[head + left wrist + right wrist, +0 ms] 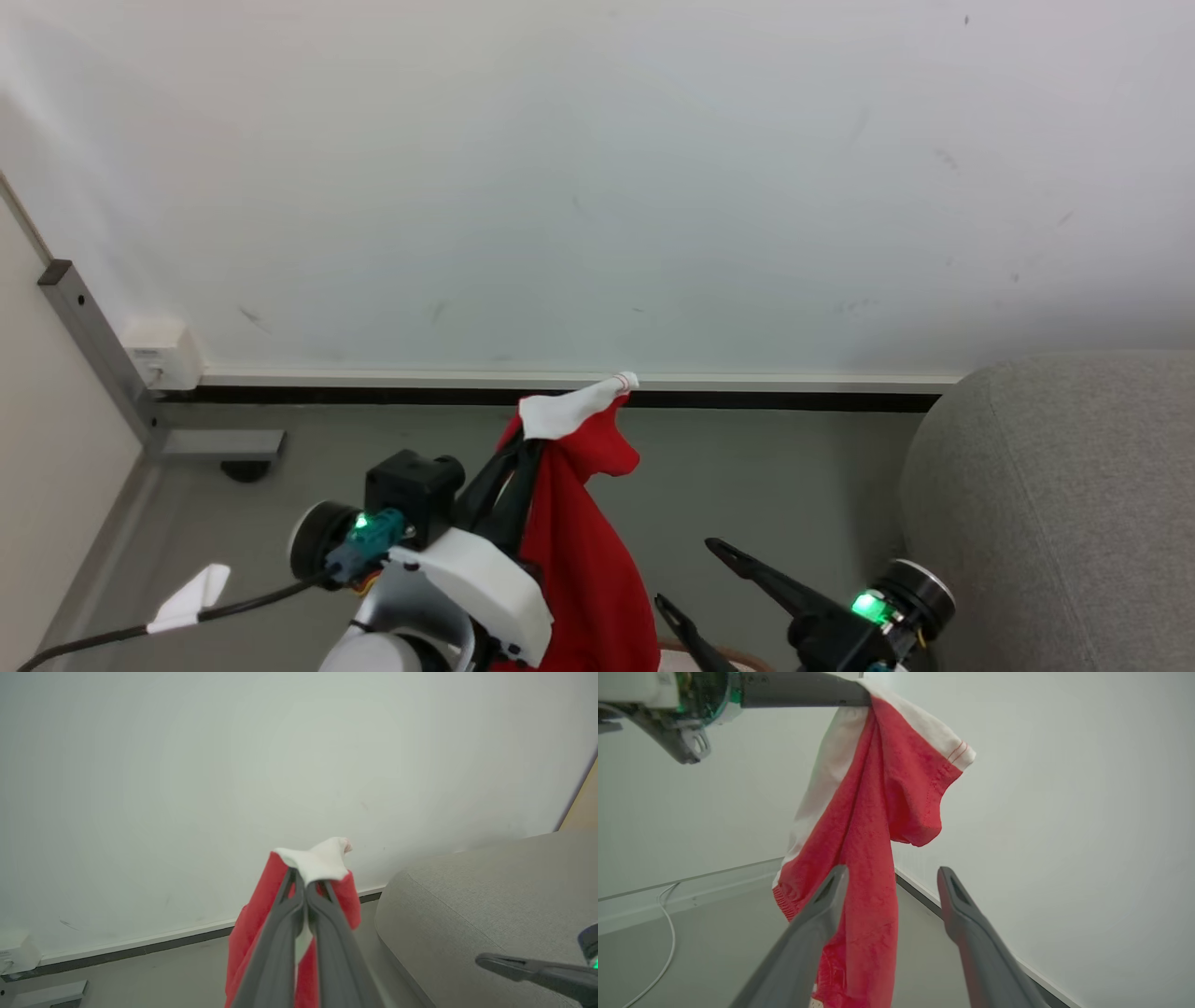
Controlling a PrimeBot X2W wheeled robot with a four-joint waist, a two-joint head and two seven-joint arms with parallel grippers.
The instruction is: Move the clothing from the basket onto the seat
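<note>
Holding the clothing point(579, 551) off the floor point(794, 476), our left gripper point(528, 446) has its 2 dark fingers pinched together on a white panel at the garment's top. In the head view our left arm rises from the bottom edge, its pale wrist casing low and the fingers slanting up and to the right toward the wall point(597, 187). From that pinch the red fabric hangs straight down in 1 bunched fold, a white tip with thin red stitching poking out past the fingertips. Our left wrist view shows the closed fingers point(327, 933) with fabric bulging on both sides of them. Our right gripper point(689, 571) sits low at the lower right, beside the hanging cloth, its 2 fingers spread wide and holding nothing. Our right wrist view looks along those spread fingers point(966, 914) at the garment point(873, 826); the left-hand finger overlaps the cloth in that view, and we cannot tell whether it touches. The seat point(1055, 504) stands to our right, near the right gripper and apart from the clothing.
</note>
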